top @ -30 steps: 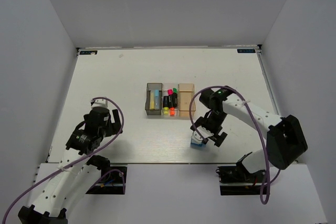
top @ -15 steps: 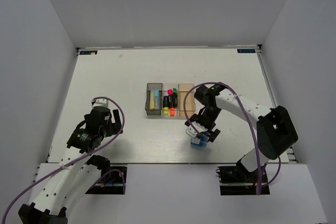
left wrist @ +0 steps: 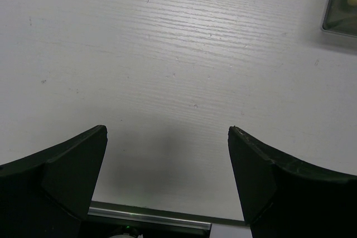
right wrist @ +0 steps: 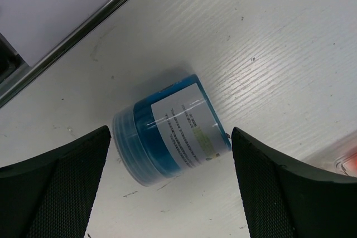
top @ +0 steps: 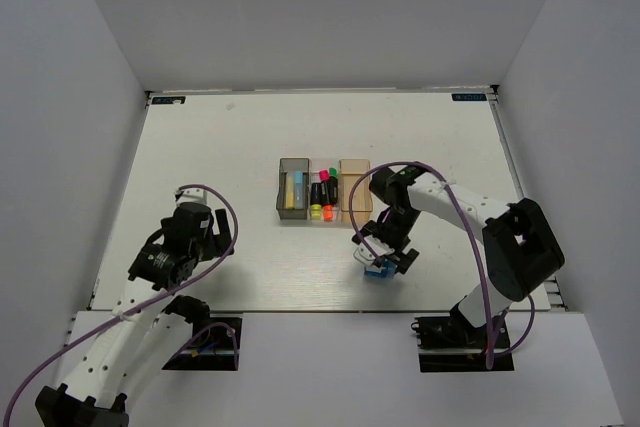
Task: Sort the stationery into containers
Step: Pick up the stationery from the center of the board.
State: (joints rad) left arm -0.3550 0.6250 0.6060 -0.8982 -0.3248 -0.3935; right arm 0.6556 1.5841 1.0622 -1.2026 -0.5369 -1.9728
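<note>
Three small bins stand in a row mid-table: a smoky grey bin [top: 292, 190] holding pale yellow and light blue sticks, a clear bin [top: 323, 196] holding markers with green, pink, yellow and orange caps, and an amber bin [top: 355, 191]. The blue block [top: 377, 270] lies on the table near the front edge; in the right wrist view it [right wrist: 167, 129] is a blue container with a white label, lying on its side. My right gripper [top: 385, 257] is open just above it, a finger on each side, not touching. My left gripper [top: 208, 234] is open and empty at the left.
The table's metal front edge [right wrist: 83, 29] runs close in front of the blue block. A corner of the grey bin [left wrist: 341, 4] shows at the top right of the left wrist view. White walls enclose the table on three sides.
My right gripper has moved left and down over the blue block, with the arm folding in closer. The block and the left arm have not moved.
</note>
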